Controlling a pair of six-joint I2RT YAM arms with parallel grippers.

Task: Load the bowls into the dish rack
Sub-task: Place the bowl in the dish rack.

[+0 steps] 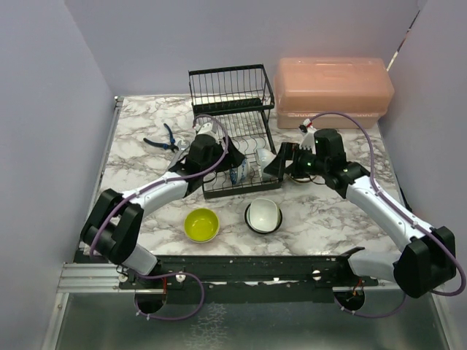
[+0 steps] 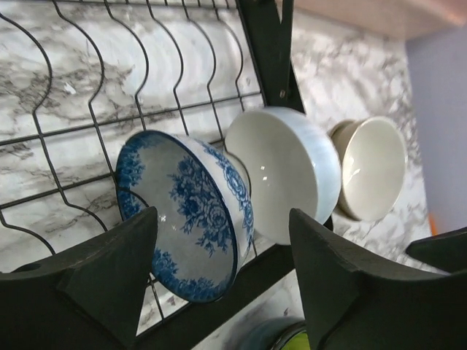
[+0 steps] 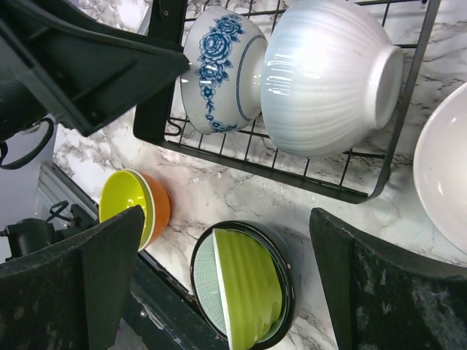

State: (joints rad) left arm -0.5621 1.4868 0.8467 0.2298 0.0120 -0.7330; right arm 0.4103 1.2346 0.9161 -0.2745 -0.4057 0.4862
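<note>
From above, a marble-patterned table (image 1: 146,120) stands between plain lavender walls. A black wire two-tier dish rack (image 1: 232,91) sits at the middle of the far edge. A pink translucent lidded box (image 1: 332,91) fills the far right corner, and blue-handled pliers (image 1: 162,138) lie toward the left edge. By the middle of the near edge lie a round yellow-green bowl (image 1: 202,224) and a dark-outside bowl (image 1: 263,216). Both arms reach to the rack's lower tier.

From the left wrist, the left jaws are spread, their black fingers (image 2: 95,284) either side of a blue-patterned bowl (image 2: 193,211) standing on edge in the slots; contact cannot be told. A white ribbed bowl (image 2: 284,171) stands just beside it. A beige bowl (image 2: 372,168) lies beyond the frame, its support hidden.

From the right wrist, the right jaws are spread and empty over the dark-outside bowl, whose yellow-green contents are hard to make out. The yellow-green bowl is orange on the outside.
</note>
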